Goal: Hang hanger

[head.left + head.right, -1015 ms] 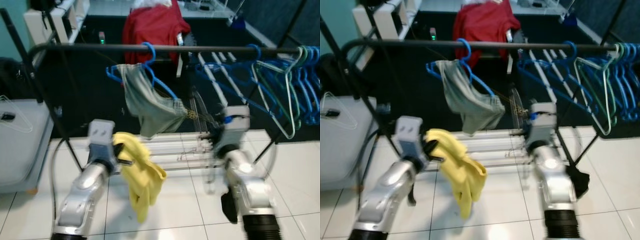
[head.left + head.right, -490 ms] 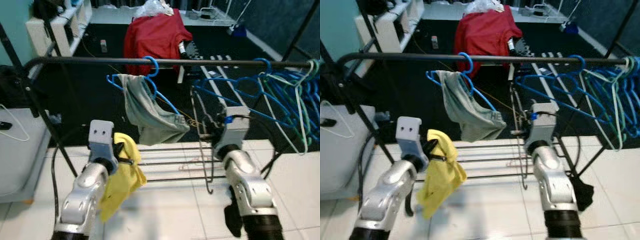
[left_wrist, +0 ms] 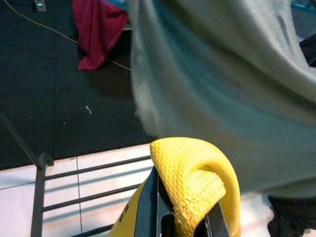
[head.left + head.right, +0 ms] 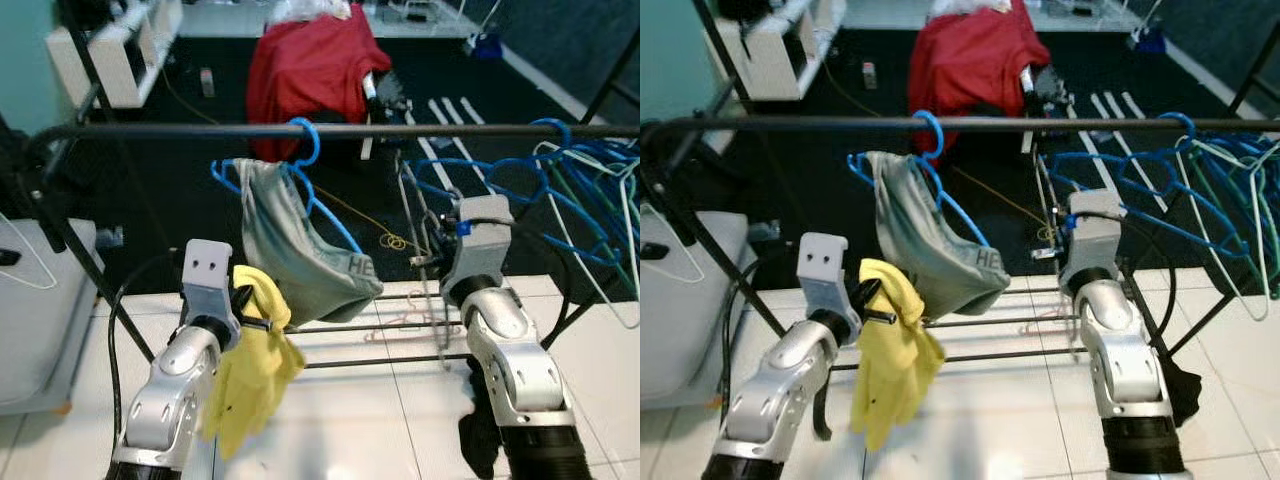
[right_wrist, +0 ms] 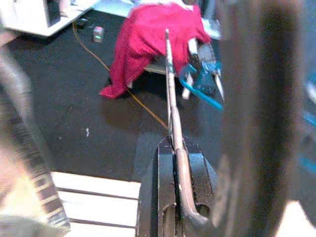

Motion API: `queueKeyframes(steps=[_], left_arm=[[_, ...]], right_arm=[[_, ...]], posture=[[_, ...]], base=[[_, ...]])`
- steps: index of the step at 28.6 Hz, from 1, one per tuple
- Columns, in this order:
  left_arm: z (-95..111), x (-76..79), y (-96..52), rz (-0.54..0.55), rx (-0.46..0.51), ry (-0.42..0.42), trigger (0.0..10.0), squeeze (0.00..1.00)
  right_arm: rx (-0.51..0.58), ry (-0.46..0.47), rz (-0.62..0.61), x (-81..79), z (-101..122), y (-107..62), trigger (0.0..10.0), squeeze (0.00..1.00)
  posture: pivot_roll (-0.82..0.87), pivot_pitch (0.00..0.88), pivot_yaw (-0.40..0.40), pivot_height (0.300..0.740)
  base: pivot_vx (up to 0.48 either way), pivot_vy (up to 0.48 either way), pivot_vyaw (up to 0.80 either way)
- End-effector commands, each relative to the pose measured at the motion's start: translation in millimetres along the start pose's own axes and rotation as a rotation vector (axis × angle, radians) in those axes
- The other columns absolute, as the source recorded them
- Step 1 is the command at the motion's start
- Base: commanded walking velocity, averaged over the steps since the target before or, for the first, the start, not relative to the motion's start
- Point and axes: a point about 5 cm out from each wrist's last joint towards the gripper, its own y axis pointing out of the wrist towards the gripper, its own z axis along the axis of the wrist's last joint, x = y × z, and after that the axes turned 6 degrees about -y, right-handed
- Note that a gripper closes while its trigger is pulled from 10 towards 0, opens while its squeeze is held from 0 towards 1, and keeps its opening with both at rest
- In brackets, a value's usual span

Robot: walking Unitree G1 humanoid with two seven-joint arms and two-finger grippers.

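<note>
Many blue hangers (image 4: 560, 185) crowding rail (image 4: 180, 130), grey garment (image 4: 300, 255) beside right pincer (image 4: 425, 262)

Head views: even, moderately bright indoor light. The white floor tiles (image 4: 380, 420) reflect a soft glare near the lower edge, while the dark carpet (image 4: 180, 180) behind the clothes rail (image 4: 400, 130) absorbs light and reads almost black. Focus is fair, with slight softness overall and mild smearing on the blue hangers (image 4: 590, 190) at the right edge. Left wrist view: the grey garment (image 3: 222, 74) is close and strongly blurred; the yellow cloth (image 3: 192, 177) is sharp, its weave visible. Right wrist view: a dark, unfocused shape (image 5: 261, 113) at one side; the red cloth (image 5: 148, 39) is bright but soft.
</note>
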Motion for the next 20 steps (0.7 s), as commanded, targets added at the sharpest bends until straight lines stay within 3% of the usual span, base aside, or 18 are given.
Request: queueKeyframes(steps=[1, 5, 9, 20], left_arm=[[-1.4, -0.9, -2.1, -0.003, 0.001, 0.011, 10.0, 0.0], [-1.3, -0.7, -2.0, -0.004, 0.002, 0.012, 10.0, 0.0], [-1.8, 0.0, -2.7, -0.011, 0.0, 0.012, 10.0, 0.0], [-1.9, 0.7, -3.6, -0.022, -0.002, 0.013, 10.0, 0.0]], right_arm=[[0.049, -0.04, -0.006, -2.7, 6.8, -6.4, 10.0, 0.0], [0.067, -0.052, -0.006, -4.2, 9.5, -9.0, 10.0, 0.0], [0.161, -0.097, -0.03, -6.5, 22.9, -17.6, 10.0, 0.0], [0.182, -0.123, -0.079, -4.1, 29.5, -21.4, 10.0, 0.0]], posture=[[-0.09, 0.195, -0.041, 0.74], [-0.09, 0.195, -0.041, 0.74], [-0.09, 0.191, -0.042, 0.74], [-0.09, 0.189, -0.041, 0.74]], base=[[0.0, 0.0, 0.0], [0.0, 0.0, 0.0], [0.0, 0.0, 0.0], [0.0, 0.0, 0.0]])
